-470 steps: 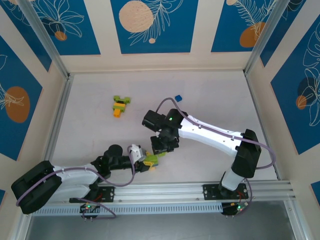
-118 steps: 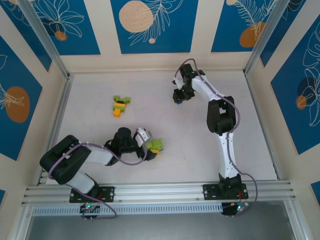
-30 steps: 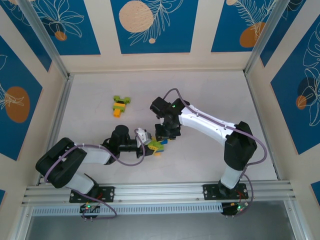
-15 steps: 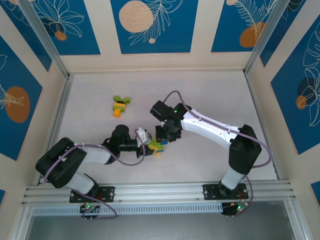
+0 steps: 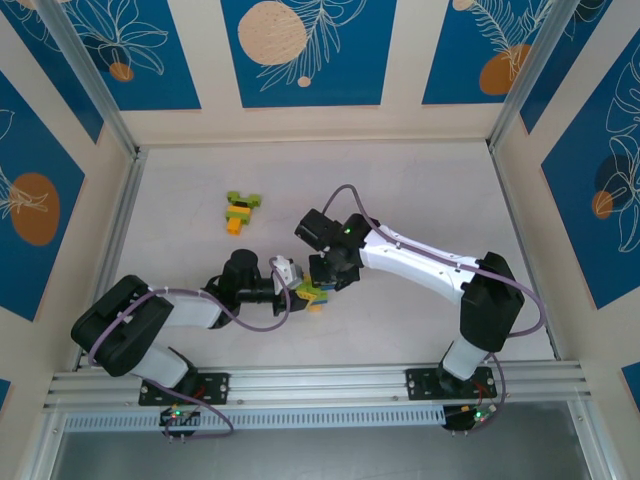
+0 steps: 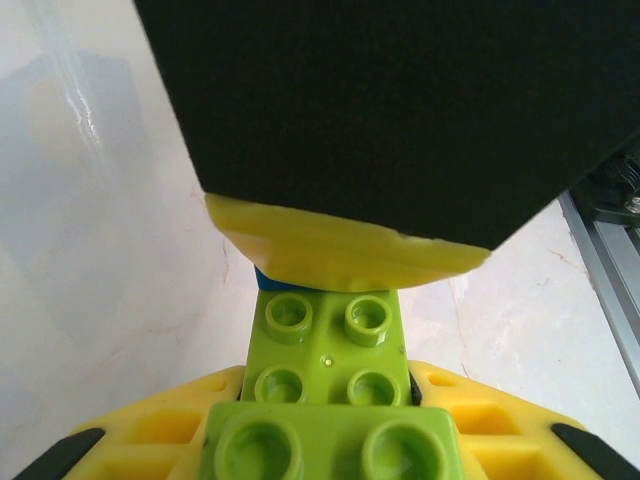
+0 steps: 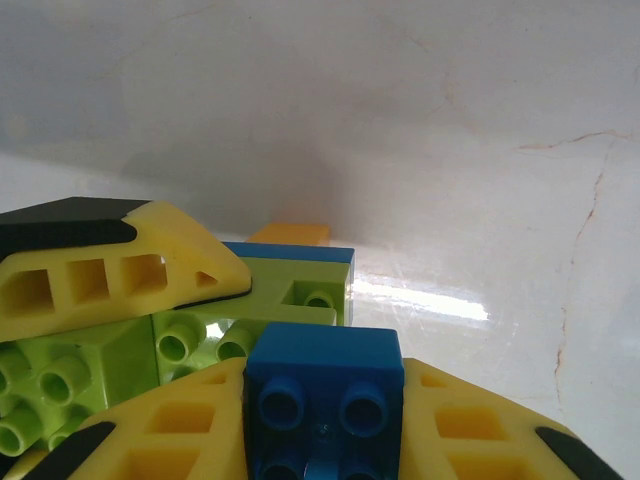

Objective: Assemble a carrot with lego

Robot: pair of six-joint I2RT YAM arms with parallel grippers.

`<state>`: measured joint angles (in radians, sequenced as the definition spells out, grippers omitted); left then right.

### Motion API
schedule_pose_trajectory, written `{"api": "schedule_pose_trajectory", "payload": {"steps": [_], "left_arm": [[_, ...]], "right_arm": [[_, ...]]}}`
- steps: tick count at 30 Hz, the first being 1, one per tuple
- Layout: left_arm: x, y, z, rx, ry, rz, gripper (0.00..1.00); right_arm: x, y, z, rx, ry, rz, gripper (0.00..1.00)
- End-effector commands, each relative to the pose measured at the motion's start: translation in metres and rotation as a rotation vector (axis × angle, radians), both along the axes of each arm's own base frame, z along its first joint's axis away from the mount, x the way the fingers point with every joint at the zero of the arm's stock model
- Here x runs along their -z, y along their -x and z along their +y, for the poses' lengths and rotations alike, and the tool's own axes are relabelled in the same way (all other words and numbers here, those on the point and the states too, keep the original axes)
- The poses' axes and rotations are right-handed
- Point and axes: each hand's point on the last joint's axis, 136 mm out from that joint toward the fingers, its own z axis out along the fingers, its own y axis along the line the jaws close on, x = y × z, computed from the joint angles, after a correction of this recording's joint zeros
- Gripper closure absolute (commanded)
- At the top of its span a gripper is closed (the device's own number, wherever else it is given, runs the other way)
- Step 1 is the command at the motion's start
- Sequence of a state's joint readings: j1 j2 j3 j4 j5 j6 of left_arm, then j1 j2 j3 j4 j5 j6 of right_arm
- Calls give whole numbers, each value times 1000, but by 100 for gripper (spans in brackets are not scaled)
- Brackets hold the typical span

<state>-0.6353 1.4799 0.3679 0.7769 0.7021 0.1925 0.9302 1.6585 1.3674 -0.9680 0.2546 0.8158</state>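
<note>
Top external view: on the left we see a loose lego cluster [image 5: 240, 212] lying on the table [image 5: 420, 200]. Near the middle, the left gripper [image 5: 301, 290] clamps lime green bricks [image 6: 328, 365]. Just beside them, the right gripper [image 5: 326, 277] holds narrowly a blue brick [image 7: 325, 385].

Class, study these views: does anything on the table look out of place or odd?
One small green-and-orange lego cluster lies alone, far left on the table, apart from the green assembly being built near the middle. Nothing looks spilled or broken.
</note>
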Motion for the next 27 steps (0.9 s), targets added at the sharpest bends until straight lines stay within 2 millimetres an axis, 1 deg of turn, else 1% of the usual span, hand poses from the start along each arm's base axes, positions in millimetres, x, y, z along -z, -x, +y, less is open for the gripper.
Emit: {"api": "schedule_pose_trajectory", "payload": {"steps": [1, 15, 18, 22, 24, 27], "left_arm": [[10, -4, 1, -23, -40, 15, 77], [10, -5, 2, -29, -43, 16, 78], [11, -4, 2, -29, -43, 17, 78], [11, -5, 2, -31, -44, 16, 78], [11, -5, 1, -31, -45, 15, 78], [13, -5, 2, -31, -48, 20, 78]], "right_arm": [[44, 38, -7, -28, 87, 169, 73], [57, 44, -17, -43, 145, 184, 73], [57, 43, -17, -44, 145, 182, 73], [50, 37, -14, -52, 140, 153, 73], [42, 32, -11, -59, 120, 122, 68], [25, 24, -4, -79, 71, 49, 55]]}}
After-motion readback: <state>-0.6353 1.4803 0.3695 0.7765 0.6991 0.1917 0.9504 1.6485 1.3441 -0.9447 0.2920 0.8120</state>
